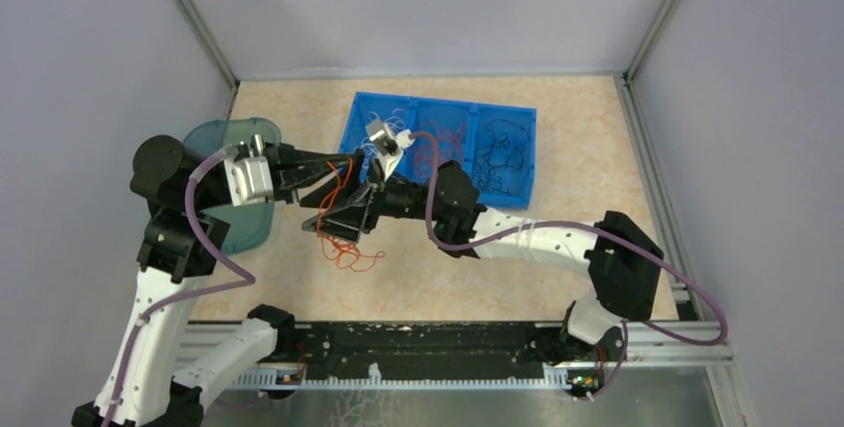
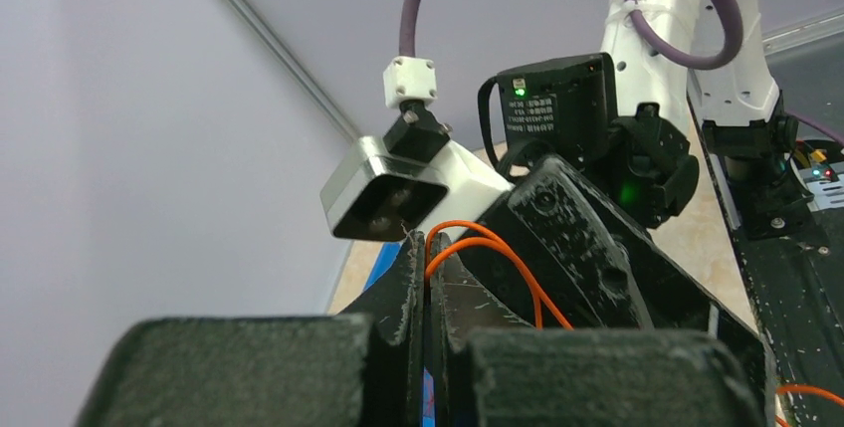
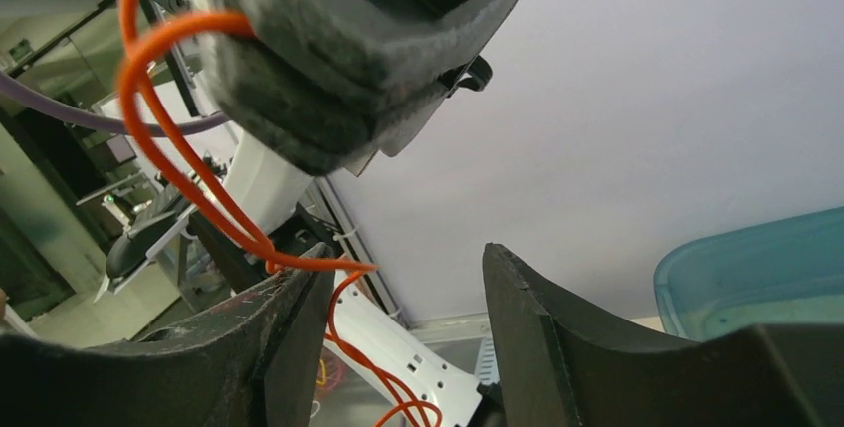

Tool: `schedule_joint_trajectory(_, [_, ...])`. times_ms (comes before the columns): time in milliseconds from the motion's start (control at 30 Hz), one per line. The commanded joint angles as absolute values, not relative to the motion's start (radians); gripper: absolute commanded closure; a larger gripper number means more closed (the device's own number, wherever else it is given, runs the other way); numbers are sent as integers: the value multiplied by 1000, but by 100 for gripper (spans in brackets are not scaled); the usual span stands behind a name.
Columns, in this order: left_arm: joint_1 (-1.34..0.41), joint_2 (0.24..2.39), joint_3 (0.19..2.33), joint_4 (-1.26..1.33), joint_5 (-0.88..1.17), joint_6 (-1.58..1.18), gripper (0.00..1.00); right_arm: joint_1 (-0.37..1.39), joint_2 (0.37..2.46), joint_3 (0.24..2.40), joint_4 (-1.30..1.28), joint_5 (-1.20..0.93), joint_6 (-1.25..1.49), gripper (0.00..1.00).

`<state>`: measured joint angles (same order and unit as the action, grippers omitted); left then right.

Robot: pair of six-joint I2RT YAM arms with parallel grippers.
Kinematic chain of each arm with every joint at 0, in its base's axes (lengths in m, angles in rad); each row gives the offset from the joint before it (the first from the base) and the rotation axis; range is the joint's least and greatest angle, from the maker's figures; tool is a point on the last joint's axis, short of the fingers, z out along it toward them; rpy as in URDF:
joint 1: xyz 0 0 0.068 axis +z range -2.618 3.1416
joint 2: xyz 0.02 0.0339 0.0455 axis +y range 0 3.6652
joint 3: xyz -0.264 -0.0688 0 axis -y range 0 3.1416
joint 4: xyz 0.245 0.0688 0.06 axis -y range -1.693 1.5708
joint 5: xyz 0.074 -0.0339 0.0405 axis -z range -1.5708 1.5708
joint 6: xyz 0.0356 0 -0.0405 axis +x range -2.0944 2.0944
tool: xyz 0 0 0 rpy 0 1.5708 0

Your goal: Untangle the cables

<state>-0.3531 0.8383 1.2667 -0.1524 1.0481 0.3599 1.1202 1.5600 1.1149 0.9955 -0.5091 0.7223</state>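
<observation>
The red-orange cables (image 1: 348, 251) look light, limp and springy. They trail from mid-air down to the worktop (image 1: 309, 113), left of its middle. The left tool (image 2: 426, 266) is clamped on one strand (image 2: 463, 225). The right tool (image 3: 408, 288) gapes open beside it and would best take a single loop near that pinch.

I count two pincers, my left gripper (image 2: 428, 248) and right gripper (image 3: 406, 268); one blue tray (image 1: 448, 102), three compartments; one teal tub (image 1: 214, 138); cables (image 1: 348, 253) too tangled to count.
</observation>
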Motion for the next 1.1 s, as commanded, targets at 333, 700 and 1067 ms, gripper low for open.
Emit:
schedule_joint_trajectory(333, [-357, 927, 1421, 22, 1043, 91, 100, 1193, 1634, 1053, 1028, -470, 568, 50])
schedule_joint_trajectory(700, [-357, 936, 1448, 41, 1014, 79, 100, 1222, 1687, 1053, 973, -454, 503, 51])
schedule_joint_trajectory(1067, [-357, 962, 1528, 68, 998, 89, 100, 1223, 1663, 928, 1030, -389, 510, 56])
